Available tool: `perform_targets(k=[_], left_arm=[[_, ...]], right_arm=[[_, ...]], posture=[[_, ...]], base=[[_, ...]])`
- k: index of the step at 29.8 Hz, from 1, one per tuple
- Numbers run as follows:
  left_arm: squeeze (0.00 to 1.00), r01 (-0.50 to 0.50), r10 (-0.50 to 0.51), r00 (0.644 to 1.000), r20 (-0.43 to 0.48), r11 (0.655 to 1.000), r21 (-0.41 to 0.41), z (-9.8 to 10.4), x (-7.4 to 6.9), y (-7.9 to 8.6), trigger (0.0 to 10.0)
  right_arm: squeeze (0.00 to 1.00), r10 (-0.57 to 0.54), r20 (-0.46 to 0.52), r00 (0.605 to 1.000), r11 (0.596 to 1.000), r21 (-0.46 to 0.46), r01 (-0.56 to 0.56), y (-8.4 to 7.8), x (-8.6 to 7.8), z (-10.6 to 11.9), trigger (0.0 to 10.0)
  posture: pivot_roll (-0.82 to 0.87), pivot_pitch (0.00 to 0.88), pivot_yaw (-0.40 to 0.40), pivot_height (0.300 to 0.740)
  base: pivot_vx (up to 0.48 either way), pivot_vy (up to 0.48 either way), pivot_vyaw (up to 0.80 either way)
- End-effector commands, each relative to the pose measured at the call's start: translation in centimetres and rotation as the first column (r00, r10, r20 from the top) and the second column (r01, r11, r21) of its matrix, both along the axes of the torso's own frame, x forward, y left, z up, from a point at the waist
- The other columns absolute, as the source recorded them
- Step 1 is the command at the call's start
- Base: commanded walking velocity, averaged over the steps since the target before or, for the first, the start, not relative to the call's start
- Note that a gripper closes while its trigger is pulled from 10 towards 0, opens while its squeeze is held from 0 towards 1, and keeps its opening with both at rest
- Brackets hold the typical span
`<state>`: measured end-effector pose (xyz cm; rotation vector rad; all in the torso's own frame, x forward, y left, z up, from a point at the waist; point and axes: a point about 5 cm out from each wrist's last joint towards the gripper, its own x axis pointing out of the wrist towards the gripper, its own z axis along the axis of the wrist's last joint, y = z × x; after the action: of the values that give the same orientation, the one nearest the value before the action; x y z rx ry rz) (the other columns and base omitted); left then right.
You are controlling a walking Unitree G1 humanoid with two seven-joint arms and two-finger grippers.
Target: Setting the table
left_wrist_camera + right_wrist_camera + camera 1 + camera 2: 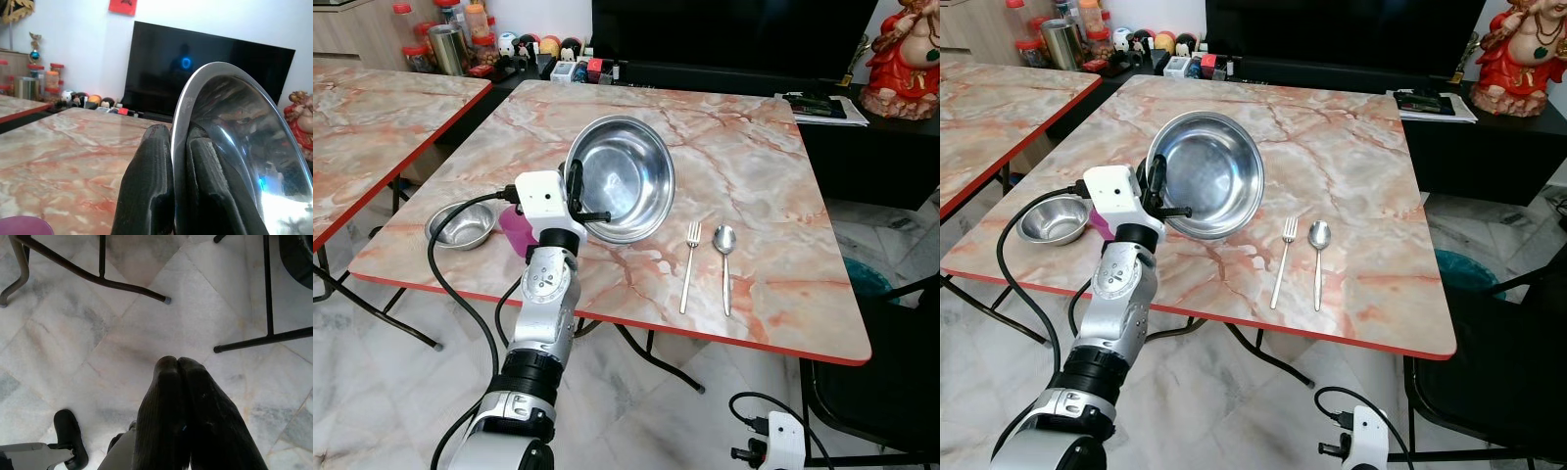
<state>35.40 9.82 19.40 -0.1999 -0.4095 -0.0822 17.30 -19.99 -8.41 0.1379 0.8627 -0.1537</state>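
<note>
My left gripper (576, 191) is shut on the rim of a large steel plate (628, 176), held tilted on edge above the marble table (754, 157). The left wrist view shows its two black fingers (151, 186) pinching the plate's rim (183, 105). A fork (689, 262) and a spoon (724, 257) lie side by side to the right of the plate. A small steel bowl (462, 224) sits near the table's left front corner, with a pink cup (517, 231) partly hidden behind my wrist. My right gripper (178, 367) hangs shut over the floor.
A second marble table (372, 108) stands to the left. A black TV unit (724, 39) with jars and small items lines the back. A red statue (906, 59) is at the back right, and a black chair (891, 372) stands at the right.
</note>
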Motion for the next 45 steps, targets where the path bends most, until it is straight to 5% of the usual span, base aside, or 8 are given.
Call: perform_targets(k=[1, 45], left_arm=[[0.0, 0.014, -0.014, 0.999, 0.03, 1.0, -0.008, 0.8, -0.2, -0.3, 10.0], [0.0, -0.023, 0.023, 0.999, 0.046, 1.0, 0.011, 2.2, -0.2, 0.9, 10.0]], right_arm=[[0.0, -0.02, -0.012, 1.0, 1.0, -0.001, 0.02, -0.3, -0.2, -0.1, 10.0], [0.0, -0.044, 0.009, 0.999, 0.999, 0.008, 0.044, 0.2, 0.2, 0.0, 10.0]], posture=[[-0.07, 0.0, -0.03, 0.74], [-0.04, 0.051, -0.018, 0.74]], base=[[0.0, 0.304, -0.74], [0.0, 0.464, -0.07]])
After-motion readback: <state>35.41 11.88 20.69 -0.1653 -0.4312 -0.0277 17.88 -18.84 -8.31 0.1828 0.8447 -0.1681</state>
